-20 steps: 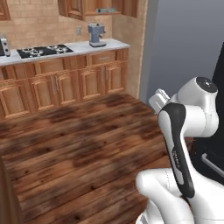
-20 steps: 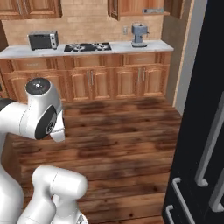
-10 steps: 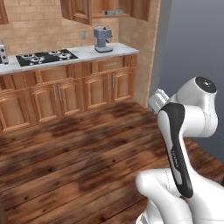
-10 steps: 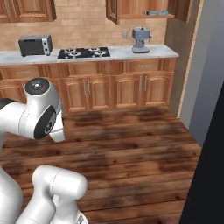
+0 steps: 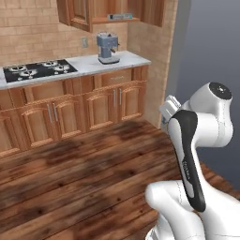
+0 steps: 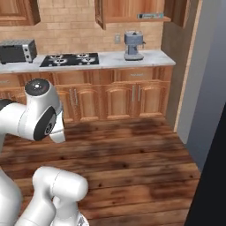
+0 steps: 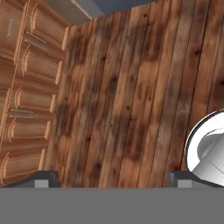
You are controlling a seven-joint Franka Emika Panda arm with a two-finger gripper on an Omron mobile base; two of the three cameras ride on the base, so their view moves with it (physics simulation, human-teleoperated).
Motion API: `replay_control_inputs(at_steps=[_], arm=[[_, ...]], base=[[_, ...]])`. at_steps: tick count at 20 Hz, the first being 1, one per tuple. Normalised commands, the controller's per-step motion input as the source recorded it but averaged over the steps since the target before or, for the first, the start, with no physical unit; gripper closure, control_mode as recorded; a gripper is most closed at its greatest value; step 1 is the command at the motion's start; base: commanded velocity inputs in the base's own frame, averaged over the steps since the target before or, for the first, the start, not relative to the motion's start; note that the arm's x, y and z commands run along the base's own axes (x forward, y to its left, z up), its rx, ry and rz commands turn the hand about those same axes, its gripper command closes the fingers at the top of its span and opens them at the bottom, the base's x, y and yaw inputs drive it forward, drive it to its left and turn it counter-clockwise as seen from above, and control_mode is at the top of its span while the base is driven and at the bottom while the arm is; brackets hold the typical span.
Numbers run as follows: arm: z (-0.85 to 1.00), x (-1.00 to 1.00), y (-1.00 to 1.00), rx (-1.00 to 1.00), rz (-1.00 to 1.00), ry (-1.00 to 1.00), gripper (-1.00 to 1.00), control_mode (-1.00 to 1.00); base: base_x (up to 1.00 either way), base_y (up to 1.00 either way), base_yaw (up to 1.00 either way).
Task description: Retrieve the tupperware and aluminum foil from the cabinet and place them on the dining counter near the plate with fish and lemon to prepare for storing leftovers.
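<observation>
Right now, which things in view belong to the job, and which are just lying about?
Job:
- wall cabinet, standing open
- aluminum foil box on its shelf (small, so probably)
- gripper, open and empty, over the floor

Lying about:
- coffee machine
- cooktop
- toaster oven

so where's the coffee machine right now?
The coffee machine stands on the counter right of the stovetop, near the counter's right end, below the open wall cabinet in both base views.
</observation>
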Motion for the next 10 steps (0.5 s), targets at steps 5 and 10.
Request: replay_control_inputs(at_steps=[5,10], arm=[[0.0,0.0,0.0,0.0,0.0,0.0,-1.0,1.0],[0.0,0.0,0.0,0.0,0.0,0.0,-1.0,1.0]], base=[[1.0,-0.46,0.03],[1.0,-0.42,0.04]])
